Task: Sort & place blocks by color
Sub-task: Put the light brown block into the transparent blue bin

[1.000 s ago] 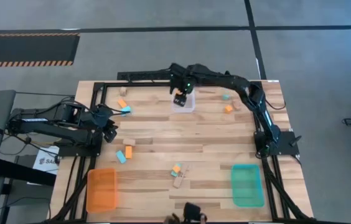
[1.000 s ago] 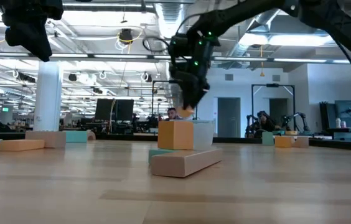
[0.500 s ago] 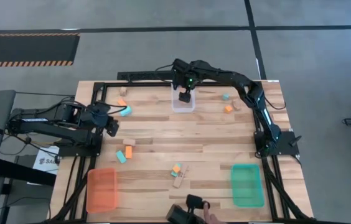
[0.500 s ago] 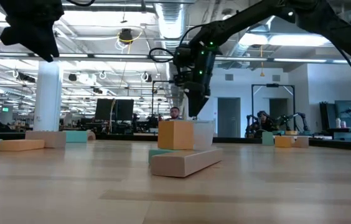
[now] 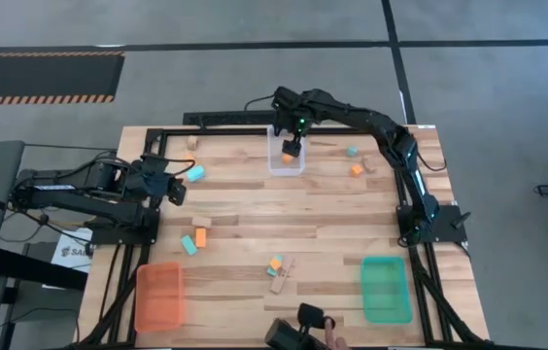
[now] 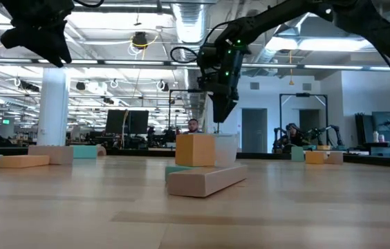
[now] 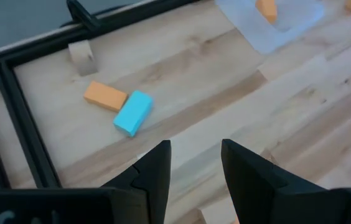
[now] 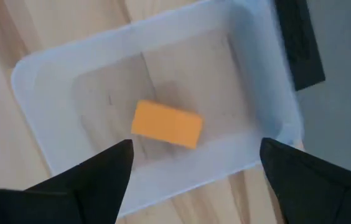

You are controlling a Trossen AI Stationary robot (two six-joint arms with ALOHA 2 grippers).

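Note:
An orange block (image 8: 166,124) lies flat on the floor of the clear tray (image 8: 45,74), also seen from above as orange block (image 5: 288,157) in clear tray (image 5: 274,167). My right gripper (image 8: 194,177) hangs open above that tray, right gripper (image 5: 293,146), touching nothing. My left gripper (image 7: 194,165) is open above bare wood, left gripper (image 5: 173,190), a little nearer than a light blue block (image 7: 132,113), an orange block (image 7: 105,96) and a tan block (image 7: 82,57), all lying on the table. Other blocks lie scattered.
An orange tray (image 5: 159,297) sits at the near left, a teal-green tray (image 5: 387,289) at the near right. Block groups: left of centre (image 5: 199,236), near centre (image 5: 276,264), far right (image 5: 356,167). A black frame (image 5: 148,156) edges the table. A person's hand (image 5: 332,336) is at the near edge.
The orange block that was at my right gripper's fingertips now lies in the clear tray; the right gripper has let it go and hangs over the tray. My left gripper has moved toward the far edge, closer to the light blue block.

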